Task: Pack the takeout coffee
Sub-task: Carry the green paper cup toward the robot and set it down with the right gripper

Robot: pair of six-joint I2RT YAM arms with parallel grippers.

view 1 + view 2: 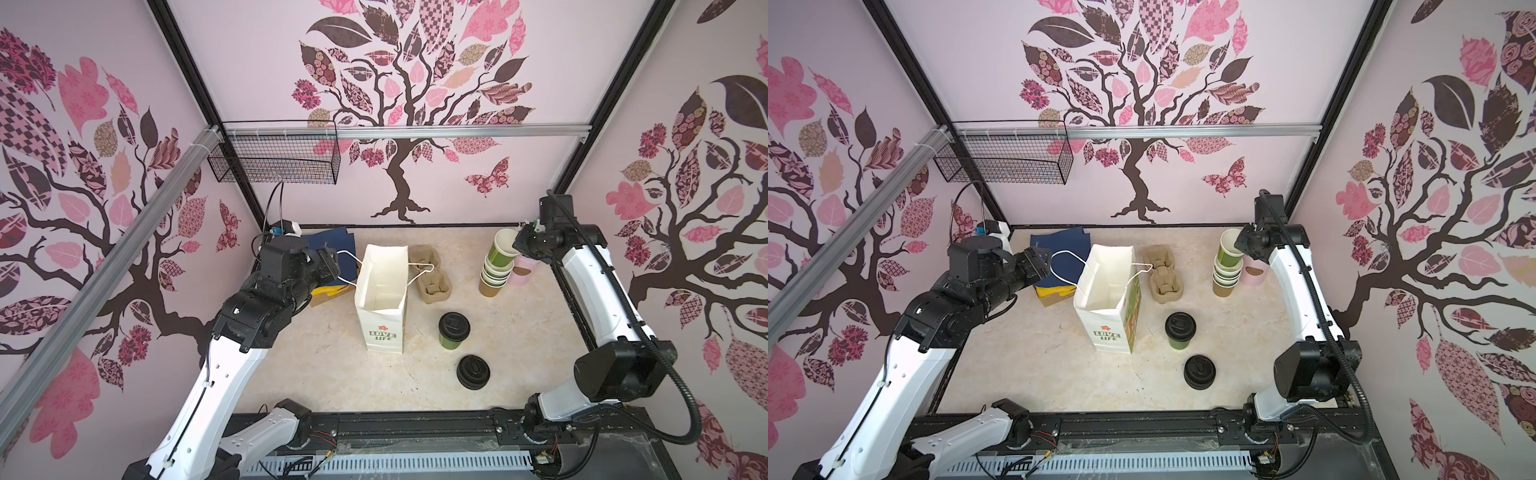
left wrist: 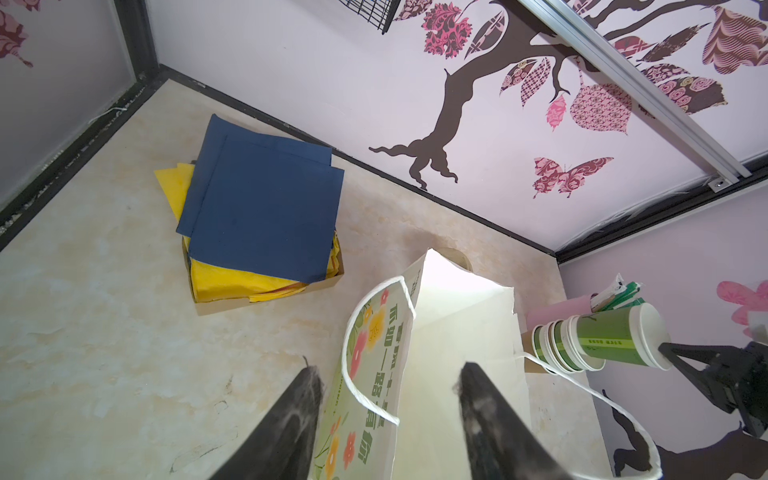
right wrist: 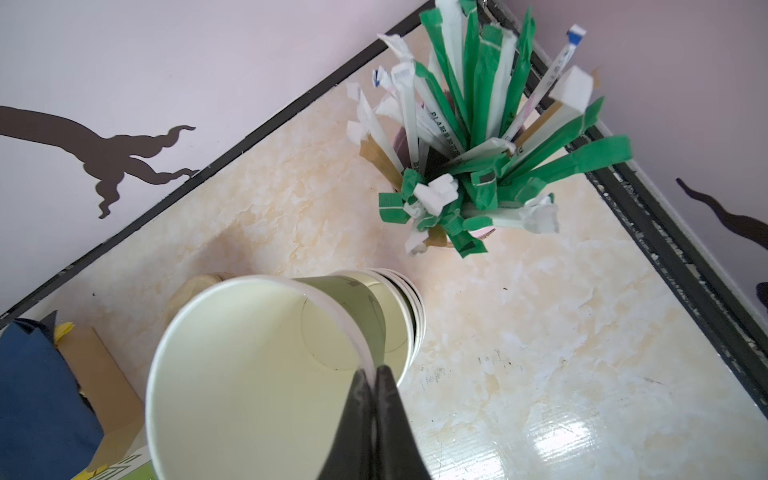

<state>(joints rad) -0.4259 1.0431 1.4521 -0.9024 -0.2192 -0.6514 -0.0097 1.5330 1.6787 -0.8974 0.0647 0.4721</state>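
Left hand (image 2: pixel 388 368): apart, in the air left of paper bag (image 1: pixel 380 328).
Right hand (image 3: pixel 372 370): we note it clamped on lidless cup (image 3: pixel 249 374) rim.

Bag (image 1: pixel 380 299) stands mid-table, with napkin pile (image 1: pixel 330 245) behind and left of it and cup carrier (image 1: pixel 432 276) just behind it to the right. Lidded cup (image 1: pixel 453 330) sits right of the bag; lid stack (image 1: pixel 473 371) lies farther forward, apart. Nested cups (image 1: pixel 496 270) stand at right rear, straw holder (image 1: pixel 521 272) just beside them on the right
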